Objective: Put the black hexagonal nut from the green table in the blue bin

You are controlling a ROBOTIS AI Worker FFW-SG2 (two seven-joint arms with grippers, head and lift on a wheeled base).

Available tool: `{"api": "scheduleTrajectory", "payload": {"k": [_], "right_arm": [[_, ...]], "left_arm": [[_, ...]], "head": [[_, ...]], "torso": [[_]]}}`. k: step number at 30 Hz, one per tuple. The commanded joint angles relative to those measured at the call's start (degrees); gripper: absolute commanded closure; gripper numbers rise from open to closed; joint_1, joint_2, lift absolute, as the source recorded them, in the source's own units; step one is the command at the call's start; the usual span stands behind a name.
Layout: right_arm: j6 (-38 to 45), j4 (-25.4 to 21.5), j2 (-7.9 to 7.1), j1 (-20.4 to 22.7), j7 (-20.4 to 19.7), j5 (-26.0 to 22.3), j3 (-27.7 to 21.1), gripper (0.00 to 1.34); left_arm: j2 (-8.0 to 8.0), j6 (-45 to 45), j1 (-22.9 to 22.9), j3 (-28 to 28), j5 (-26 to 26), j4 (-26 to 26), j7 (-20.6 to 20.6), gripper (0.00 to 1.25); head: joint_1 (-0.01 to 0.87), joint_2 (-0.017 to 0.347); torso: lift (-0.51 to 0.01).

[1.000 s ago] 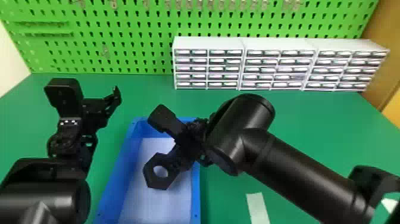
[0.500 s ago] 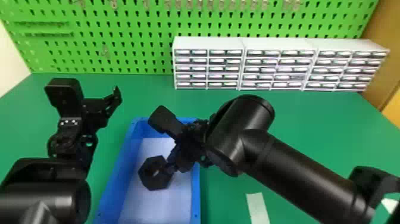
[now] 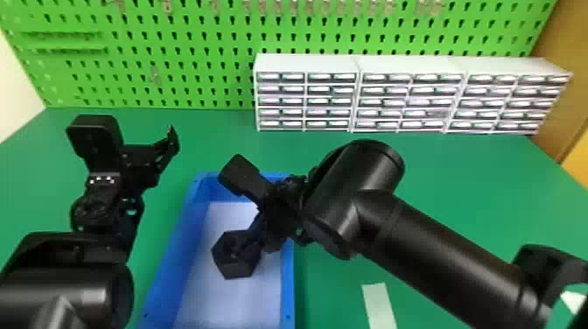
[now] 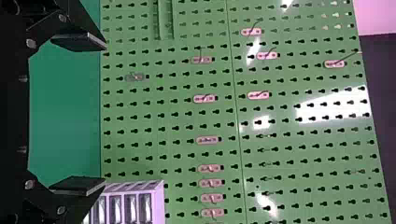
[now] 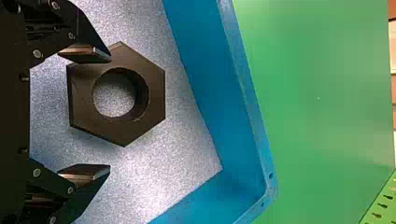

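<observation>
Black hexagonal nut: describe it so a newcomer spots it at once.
On the flat green table, find the blue rectangular, plastic-looking bin with the pale bottom. Inside its walls, between the open fingers of the black right gripper, is the thick black nut. Unlike that gripper, it is one solid six-sided piece with a big round hole.

You find no readable text, label, brand, number or sign in the head view or either wrist view. At the upper right of the head view, the white drawer units (image 3: 411, 63) show you small pale patches on their fronts, too small to tell whether they carry print.
</observation>
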Motion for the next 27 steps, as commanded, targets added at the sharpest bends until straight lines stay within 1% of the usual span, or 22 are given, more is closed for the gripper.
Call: {"api": "scheduleTrajectory", "payload": {"k": [1, 7, 10, 16, 20, 27], "right_arm": [[0.0, 0.0, -0.09, 0.0, 0.0, 0.0, -0.3, 0.43], [0.5, -0.4, -0.18, 0.1, 0.0, 0.0, -1.4, 0.43], [1.4, -2.1, -0.35, 0.4, 0.0, 0.4, -2.9, 0.43], [3.6, -6.4, -0.70, 0.9, 0.0, 2.1, -7.0, 0.43], [5.2, -10.1, -0.97, 1.4, 0.1, 4.0, -10.2, 0.43], [5.2, -13.8, -1.14, 3.3, 0.2, 6.0, -16.2, 0.43]], "left_arm": [[0.00, 0.0, 0.1, 0.0, 0.0, 0.0, 0.0, 0.25], [0.00, 0.0, 0.1, 0.1, 0.0, 0.0, 0.0, 0.25], [0.00, 0.0, 0.1, 0.0, 0.0, 0.0, 0.0, 0.25], [0.00, 0.0, 0.1, 0.0, 0.0, 0.0, 0.0, 0.25], [0.00, 0.0, 0.2, 0.0, 0.0, 0.0, 0.0, 0.25], [0.00, 0.1, 0.2, 0.0, 0.1, 0.0, 0.0, 0.25]], "head": [[0.686, 0.051], [0.686, 0.051], [0.686, 0.051], [0.686, 0.051], [0.686, 0.051], [0.686, 0.051]], "torso": [[-0.096], [-0.096], [-0.096], [-0.096], [-0.096], [-0.096]]}}
